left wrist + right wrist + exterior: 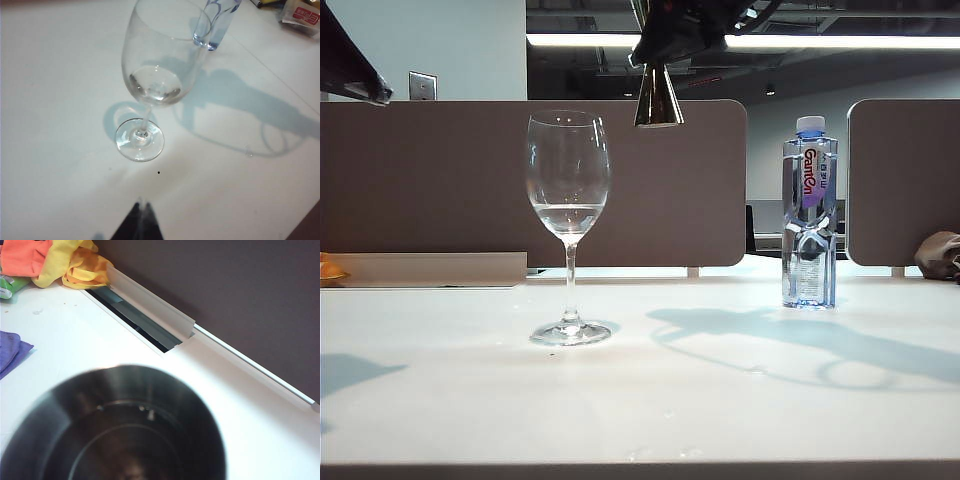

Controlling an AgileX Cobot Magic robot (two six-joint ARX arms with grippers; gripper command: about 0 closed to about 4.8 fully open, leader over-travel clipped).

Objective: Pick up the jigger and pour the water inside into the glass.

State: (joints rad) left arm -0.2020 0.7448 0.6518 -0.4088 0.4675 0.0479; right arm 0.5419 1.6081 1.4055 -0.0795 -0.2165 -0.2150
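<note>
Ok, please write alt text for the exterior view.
The right end effector holds a jigger high, just right of a wine glass containing a little water; a water bottle stands farther right on the white table.

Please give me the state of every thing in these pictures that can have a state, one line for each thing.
Glass: upright on the table, a little water in the bowl.
Jigger: held up in the air by the right gripper, upright, to the right of the glass.
Bottle: upright, cap on.
Left gripper: raised above the table, holds nothing, jaws unclear.
</note>
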